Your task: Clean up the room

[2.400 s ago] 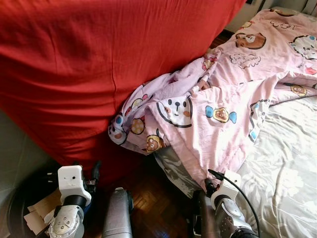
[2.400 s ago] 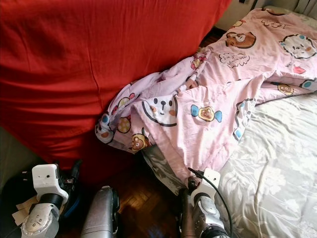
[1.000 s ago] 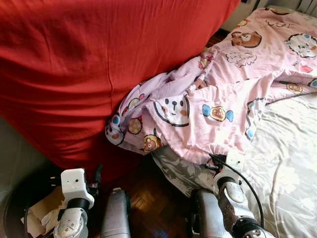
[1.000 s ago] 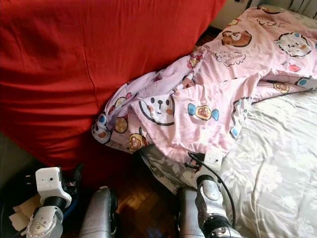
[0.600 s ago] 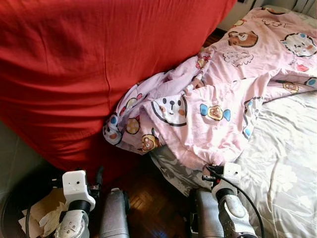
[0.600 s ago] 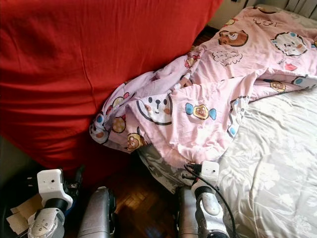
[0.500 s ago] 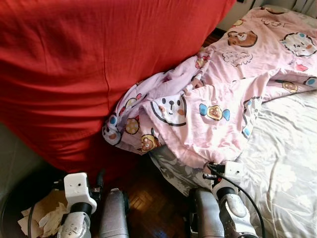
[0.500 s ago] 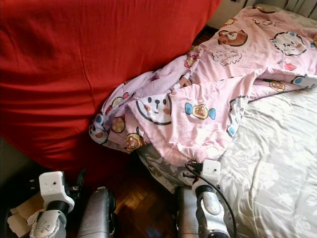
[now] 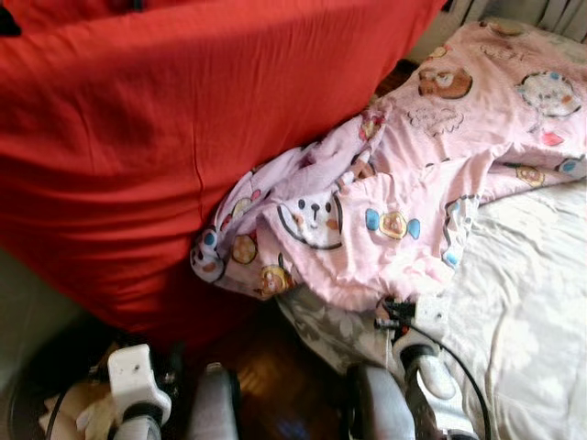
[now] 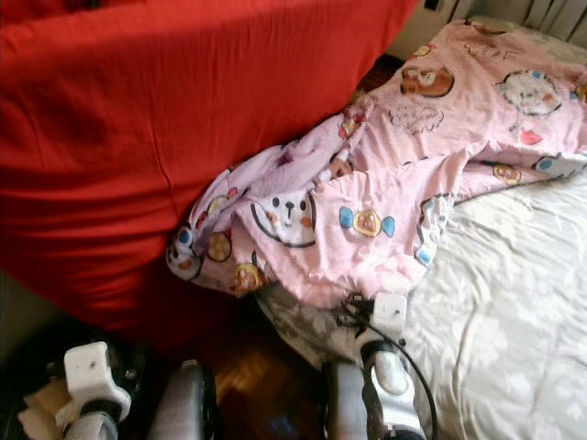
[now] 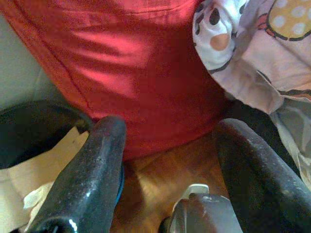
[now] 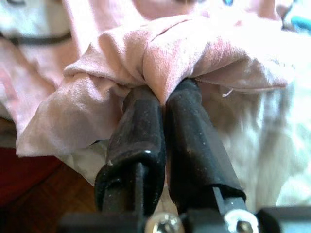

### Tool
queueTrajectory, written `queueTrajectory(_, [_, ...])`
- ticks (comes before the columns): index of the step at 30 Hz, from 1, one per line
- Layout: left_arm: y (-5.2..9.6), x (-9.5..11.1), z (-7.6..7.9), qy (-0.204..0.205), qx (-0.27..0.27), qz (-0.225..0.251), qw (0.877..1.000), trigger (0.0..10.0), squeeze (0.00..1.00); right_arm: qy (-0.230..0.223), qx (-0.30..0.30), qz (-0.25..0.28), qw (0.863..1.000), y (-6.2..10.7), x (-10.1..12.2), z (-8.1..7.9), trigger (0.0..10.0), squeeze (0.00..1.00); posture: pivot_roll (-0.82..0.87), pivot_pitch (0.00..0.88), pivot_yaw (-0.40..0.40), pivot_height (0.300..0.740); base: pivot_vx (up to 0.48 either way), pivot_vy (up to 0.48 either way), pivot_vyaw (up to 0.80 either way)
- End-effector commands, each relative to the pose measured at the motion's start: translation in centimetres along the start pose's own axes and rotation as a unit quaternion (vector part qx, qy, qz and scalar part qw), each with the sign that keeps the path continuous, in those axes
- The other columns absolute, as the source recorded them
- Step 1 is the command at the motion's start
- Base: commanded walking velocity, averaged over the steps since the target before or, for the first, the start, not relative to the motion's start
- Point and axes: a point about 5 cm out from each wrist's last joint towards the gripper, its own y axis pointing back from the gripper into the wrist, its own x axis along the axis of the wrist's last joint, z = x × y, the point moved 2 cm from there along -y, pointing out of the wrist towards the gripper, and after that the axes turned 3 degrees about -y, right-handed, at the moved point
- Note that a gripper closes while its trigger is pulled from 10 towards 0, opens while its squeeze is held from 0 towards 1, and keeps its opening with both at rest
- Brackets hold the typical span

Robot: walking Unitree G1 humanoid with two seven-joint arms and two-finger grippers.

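A pink quilt (image 9: 404, 183) printed with cartoon animals lies crumpled across the bed's near left side and spills against a big red cloth-covered shape (image 9: 183, 137). My right gripper (image 12: 163, 94) is shut on a fold of the quilt's near edge, which bunches over both fingertips. In the eye views that wrist (image 9: 420, 316) sits just below the quilt's hem at the bed's edge. My left gripper (image 11: 170, 128) is open and holds nothing; it hangs low at the left over the wooden floor (image 11: 160, 165), facing the red cloth.
The bed (image 9: 532, 302) has a pale grey floral sheet, bare to the right of the quilt. A black bin (image 11: 29, 121) with paper and cardboard scraps stands by my left arm (image 9: 133, 376). A narrow strip of dark wooden floor (image 9: 266, 367) separates red cloth and bed.
My right gripper has pushed forward with the quilt's hem, which hung lower before and now bunches up on the bed's edge. The camera has shifted and the picture is blurred. The left arm sank slightly.
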Motion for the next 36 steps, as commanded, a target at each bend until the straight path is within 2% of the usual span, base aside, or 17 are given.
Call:
queueTrajectory(1, [0.7, -1.6, -0.6, 0.002, 0.012, -0.025, 1.000, 10.0, 0.00, 0.002, 0.000, -0.008, 1.000, 0.3, -0.5, 0.1, 10.0, 0.00, 0.06, 0.226, -0.025, 0.695, 0.000, 0.000, 0.00])
queueTrajectory(2, [0.7, -1.6, -0.6, 0.002, 0.012, -0.025, 1.000, 10.0, 0.00, 0.002, 0.000, -0.008, 1.000, 0.3, -0.5, 0.1, 10.0, 0.00, 0.06, 0.226, -0.025, 0.695, 0.000, 0.000, 0.00])
queueTrajectory(3, [1.0, -2.7, -0.9, -0.005, 0.017, -0.045, 0.999, 10.0, 0.00, 0.004, 0.000, -0.007, 1.000, 0.3, -0.5, 0.1, 10.0, 0.00, 0.06, 0.222, -0.027, 0.705, 0.000, 0.000, 0.00])
queueTrajectory(5, [1.3, -3.5, -1.2, -0.011, 0.024, -0.061, 0.998, 10.0, 0.00, 0.006, 0.000, -0.007, 1.000, 0.2, -0.4, 0.1, 10.0, 0.00, 0.06, 0.220, -0.028, 0.720, 0.000, 0.000, 0.00])
queueTrajectory(9, [1.4, -4.0, -1.3, -0.007, 0.024, -0.070, 0.997, 10.0, 0.00, 0.008, 0.002, -0.006, 1.000, 0.1, -0.3, 0.1, 10.0, 0.00, 0.06, 0.216, -0.030, 0.740, 0.000, 0.000, 0.00])
queueTrajectory(13, [1.8, -5.9, -1.8, 0.028, 0.040, -0.108, 0.993, 10.0, 0.00, 0.008, 0.001, -0.004, 1.000, 0.1, -0.2, 0.1, 10.0, 0.00, 0.05, 0.200, -0.028, 0.740, 0.000, 0.000, 0.00])
queueTrajectory(21, [1.9, -7.7, -2.3, -0.007, 0.025, -0.153, 0.988, 10.0, 0.00, 0.013, 0.010, -0.005, 1.000, 0.1, -0.3, -0.1, 10.0, 0.00, 0.06, 0.171, -0.028, 0.740, 0.000, 0.000, 0.00])
queueTrajectory(22, [2.1, -8.6, -2.4, -0.014, 0.018, -0.177, 0.984, 10.0, 0.00, 0.013, 0.006, -0.009, 1.000, 0.0, -0.4, -0.1, 10.0, 0.00, 0.06, 0.153, -0.030, 0.740, 0.000, 0.000, 0.00])
queueTrajectory(26, [2.4, -9.8, -2.3, -0.030, 0.006, -0.211, 0.977, 10.0, 0.00, 0.014, 0.002, -0.011, 1.000, 0.0, -0.4, 0.0, 10.0, 0.00, 0.06, 0.134, -0.034, 0.740, 0.000, 0.000, 0.00])
queueTrajectory(33, [3.0, -11.1, -2.0, -0.037, 0.004, -0.253, 0.967, 10.0, 0.00, 0.019, -0.003, -0.013, 1.000, -0.5, 0.1, 0.3, 10.0, 0.00, 0.06, 0.104, -0.052, 0.740, 0.000, 0.000, 0.00])
queueTrajectory(36, [3.0, -11.2, -1.9, -0.038, 0.003, -0.255, 0.966, 10.0, 0.00, 0.021, -0.004, -0.013, 1.000, -0.6, 0.2, 0.3, 10.0, 0.00, 0.06, 0.104, -0.052, 0.740, 0.000, 0.000, 0.00])
